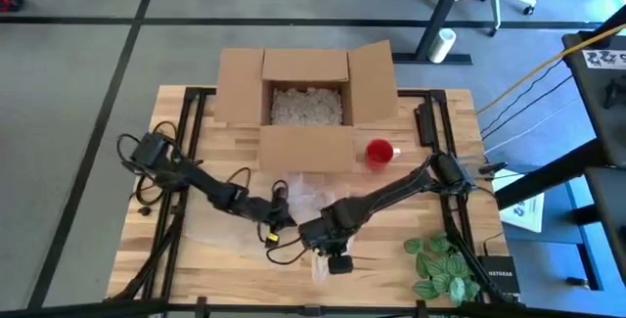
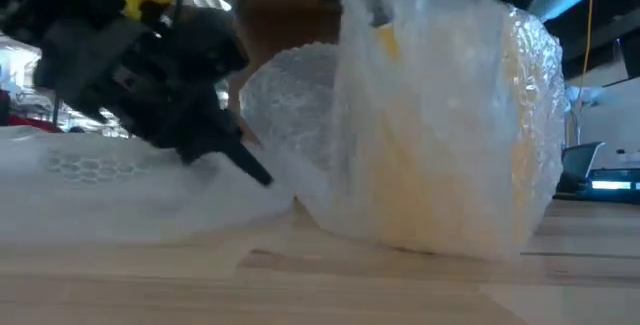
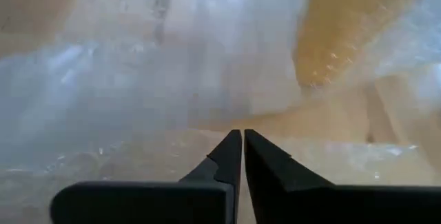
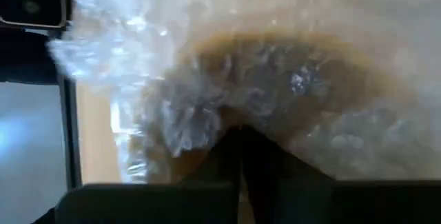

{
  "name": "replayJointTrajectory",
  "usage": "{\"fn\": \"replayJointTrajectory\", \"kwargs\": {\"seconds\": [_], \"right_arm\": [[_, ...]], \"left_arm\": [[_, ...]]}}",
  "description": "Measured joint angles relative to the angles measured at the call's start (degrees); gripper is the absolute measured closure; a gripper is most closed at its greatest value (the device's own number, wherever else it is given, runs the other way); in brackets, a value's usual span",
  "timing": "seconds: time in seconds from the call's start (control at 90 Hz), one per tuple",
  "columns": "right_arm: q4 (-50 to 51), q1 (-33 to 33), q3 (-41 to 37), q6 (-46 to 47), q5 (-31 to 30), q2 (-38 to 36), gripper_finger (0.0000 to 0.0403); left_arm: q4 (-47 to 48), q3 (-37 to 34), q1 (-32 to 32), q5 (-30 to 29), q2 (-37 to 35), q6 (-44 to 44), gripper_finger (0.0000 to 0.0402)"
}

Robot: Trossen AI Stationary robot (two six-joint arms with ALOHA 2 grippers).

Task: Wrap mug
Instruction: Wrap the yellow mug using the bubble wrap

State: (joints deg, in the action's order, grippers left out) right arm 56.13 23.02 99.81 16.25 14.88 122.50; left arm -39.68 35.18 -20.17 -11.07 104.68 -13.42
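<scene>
- High view puts the left gripper (image 1: 277,222) and right gripper (image 1: 331,251) close together at the table's near edge, the wrapped bundle between and under them.
- Left fingers are pinched together on bubble wrap (image 3: 138,93); the yellowish mug (image 2: 450,155) stands upright ahead of those tips.
- Right fingers meet on wrap directly over the mug; that arm is nearer.
- Red mug (image 1: 380,152) sits well apart by the box (image 1: 305,93).
- Legible writing: "NETGEAR" on the dark device by the plant.

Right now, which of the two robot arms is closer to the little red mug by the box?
The right one. The right gripper sits at the bubble wrap near the table's front edge, diagonally below the red mug. The left gripper is farther off to the left.
</scene>
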Motion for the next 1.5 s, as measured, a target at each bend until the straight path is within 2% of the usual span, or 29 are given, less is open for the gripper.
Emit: {"fn": "replayJointTrajectory", "kwargs": {"seconds": [0.167,0.333,0.4,0.611,0.856,1.033,1.278,1.5], "right_arm": [[-0.6,1.4,0.0,0.0,0.7,0.0,0.0403],[-0.6,2.6,0.0,0.0,0.8,0.0,0.0403],[-0.6,2.7,0.0,0.0,0.8,0.0,0.0403],[-0.8,2.5,0.0,0.0,0.2,0.0,0.0403],[-1.2,2.5,0.0,0.1,-0.2,-0.1,0.0403],[-3.1,2.5,0.1,0.2,-0.3,-0.1,0.0403],[-3.7,2.5,0.1,2.4,-0.4,-0.1,0.0403],[3.6,2.4,2.7,7.0,-0.5,-0.5,0.0403]], "left_arm": [[-0.8,4.1,1.2,0.0,0.9,8.3,0.0402],[-7.4,5.4,1.3,0.0,0.9,12.9,0.0402],[-9.1,5.4,1.3,0.9,0.9,13.5,0.0402],[-11.1,5.4,0.7,8.6,0.9,10.2,0.0402],[-16.8,5.5,-1.8,9.7,0.9,10.5,0.0402],[-15.3,7.7,-2.4,9.7,0.9,10.5,0.0402],[-8.5,10.0,-3.3,9.6,0.9,10.4,0.0402],[-7.4,10.0,-3.5,9.6,0.9,9.6,0.0402]]}}
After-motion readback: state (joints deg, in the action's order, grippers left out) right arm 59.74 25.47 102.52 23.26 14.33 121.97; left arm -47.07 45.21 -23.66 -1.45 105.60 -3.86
